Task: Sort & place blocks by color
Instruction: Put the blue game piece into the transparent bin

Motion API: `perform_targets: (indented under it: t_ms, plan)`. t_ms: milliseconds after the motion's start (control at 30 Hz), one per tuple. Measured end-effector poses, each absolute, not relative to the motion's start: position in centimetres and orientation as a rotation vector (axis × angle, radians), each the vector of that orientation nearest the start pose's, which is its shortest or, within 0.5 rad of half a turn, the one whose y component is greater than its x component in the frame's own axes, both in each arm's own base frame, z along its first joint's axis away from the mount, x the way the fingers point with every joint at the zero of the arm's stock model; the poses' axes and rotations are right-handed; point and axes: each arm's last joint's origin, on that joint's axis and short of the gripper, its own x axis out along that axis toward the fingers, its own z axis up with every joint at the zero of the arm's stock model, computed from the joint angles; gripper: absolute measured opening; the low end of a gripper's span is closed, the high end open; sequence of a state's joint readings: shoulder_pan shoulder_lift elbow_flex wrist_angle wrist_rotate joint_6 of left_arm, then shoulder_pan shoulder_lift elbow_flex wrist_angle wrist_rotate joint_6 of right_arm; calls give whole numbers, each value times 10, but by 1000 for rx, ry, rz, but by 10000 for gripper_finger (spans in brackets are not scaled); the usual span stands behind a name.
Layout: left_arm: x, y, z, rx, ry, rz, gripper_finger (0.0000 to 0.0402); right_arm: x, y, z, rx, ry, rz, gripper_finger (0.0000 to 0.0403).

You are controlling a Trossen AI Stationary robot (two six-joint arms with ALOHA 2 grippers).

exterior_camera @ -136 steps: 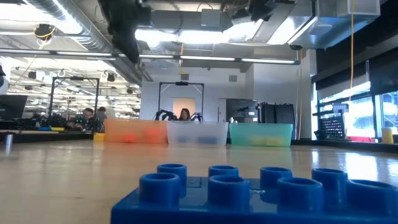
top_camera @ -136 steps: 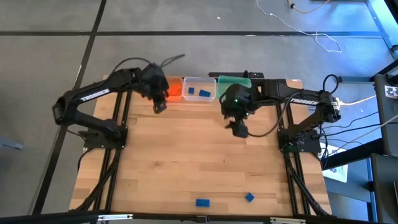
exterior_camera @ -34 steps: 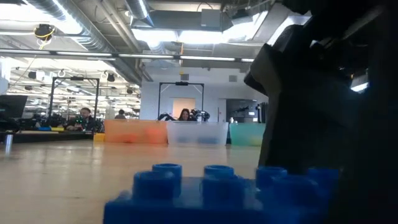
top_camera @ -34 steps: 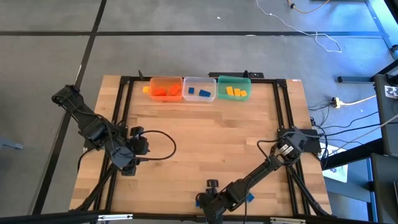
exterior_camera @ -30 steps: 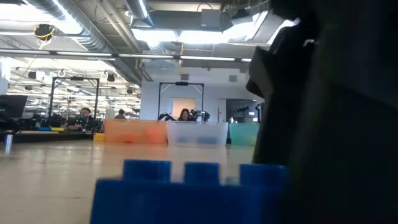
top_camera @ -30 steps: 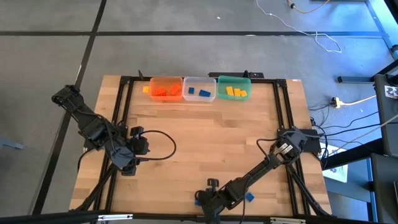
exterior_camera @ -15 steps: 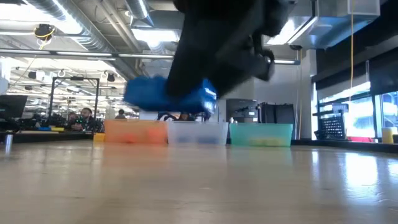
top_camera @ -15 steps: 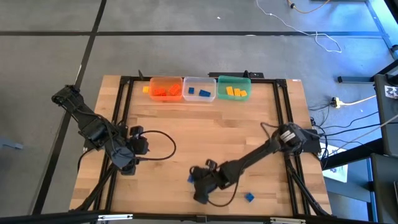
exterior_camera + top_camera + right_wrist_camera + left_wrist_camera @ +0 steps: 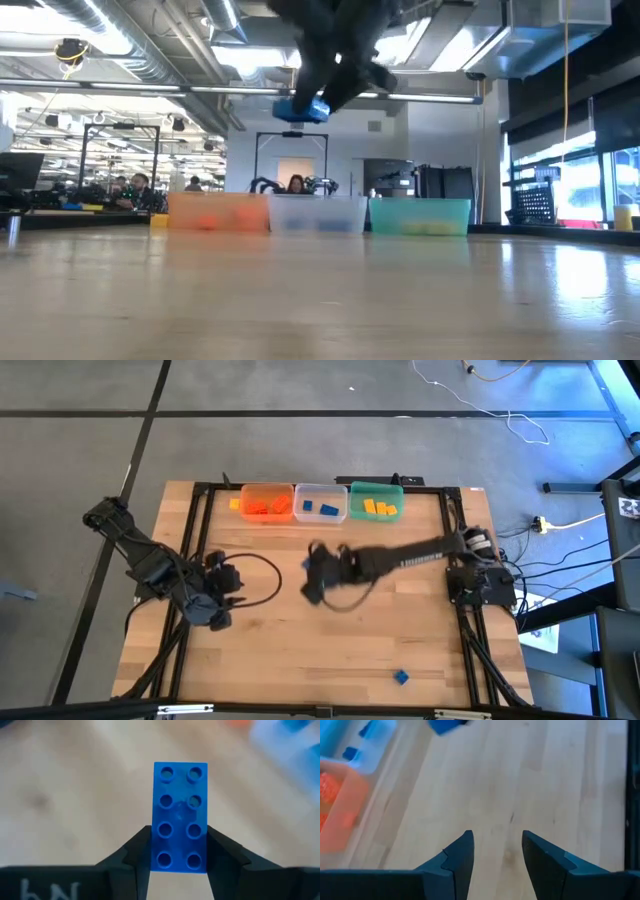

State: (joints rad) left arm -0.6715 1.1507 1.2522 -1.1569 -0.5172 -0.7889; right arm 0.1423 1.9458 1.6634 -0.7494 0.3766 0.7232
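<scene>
Right gripper [image 9: 179, 851] pinches a blue eight-stud brick [image 9: 179, 815] above the table [image 9: 330, 640]; left gripper [image 9: 496, 851] waits, fingers spread.

Table top [image 9: 330, 640]: pale wood planks, smooth, faint grain, soft sheen in the low view. Blue brick [image 9: 180, 817]: hard plastic, glossy, studded face. Right gripper [image 9: 180, 862] fingers [image 9: 131, 857]: dark, matt, plastic-looking. Tubs at the far edge: orange tub [image 9: 266, 504] and green tub [image 9: 377, 502] tinted translucent plastic; clear tub [image 9: 320, 504] see-through plastic. Floor [image 9: 80, 460]: grey, matt, smooth.
</scene>
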Motion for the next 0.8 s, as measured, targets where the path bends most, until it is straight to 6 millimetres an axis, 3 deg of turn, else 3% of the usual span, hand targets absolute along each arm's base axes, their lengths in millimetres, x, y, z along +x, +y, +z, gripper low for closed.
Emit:
perform_targets:
  t_ms: [233,500,667,800]
  plan:
    - [170,-98,348,-223,811,328,157,413,-56,261,338,909,-582,141]
    - [181,-76,349,-287,777,473,157,384,-165,260,345,952,-608,141]
    - [187,-58,349,-319,752,577,157,364,-204,260,343,962,-606,141]
    - [191,-42,349,-342,730,667,157,359,-218,257,311,977,-590,141]
